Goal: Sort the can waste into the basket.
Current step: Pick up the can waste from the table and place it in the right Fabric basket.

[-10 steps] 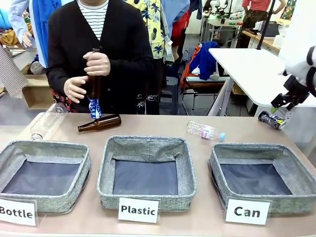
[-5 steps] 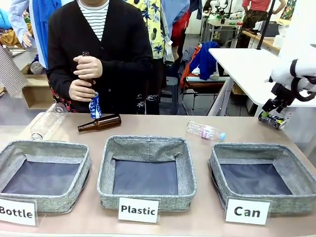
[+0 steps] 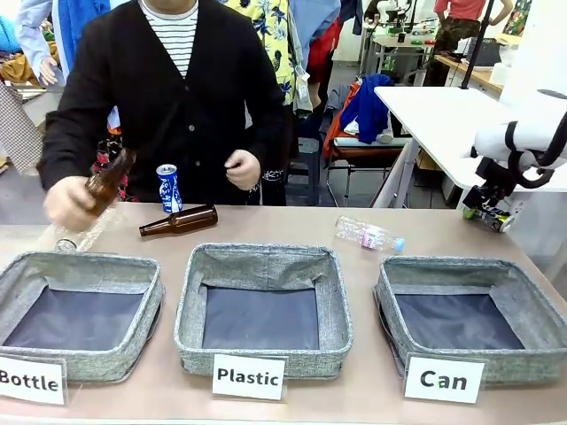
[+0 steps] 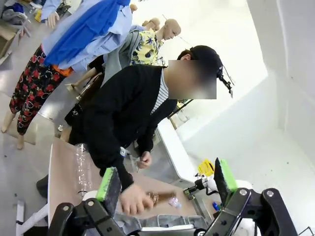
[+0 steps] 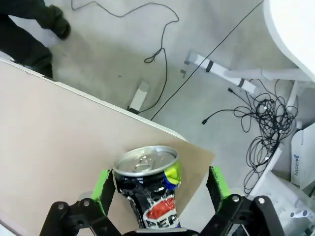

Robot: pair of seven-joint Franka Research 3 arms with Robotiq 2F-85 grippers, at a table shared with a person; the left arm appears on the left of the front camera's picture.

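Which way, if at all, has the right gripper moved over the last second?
Yes. In the front view the right gripper has shifted toward picture left, from beside the unmoved crushed can to over it, open and straddling it.

I'd call this a robotics lab, a test room rather than a home. Past the right gripper (image 5: 160, 184), black cables (image 5: 268, 123) sprawl loose over a bare grey floor (image 5: 113, 54) around a white table leg (image 5: 216, 69). A plain white worktable (image 3: 443, 124) stands just behind the gripper. On its near side, a printed card (image 3: 444, 379) reading "Can" fronts the basket (image 3: 456, 270).
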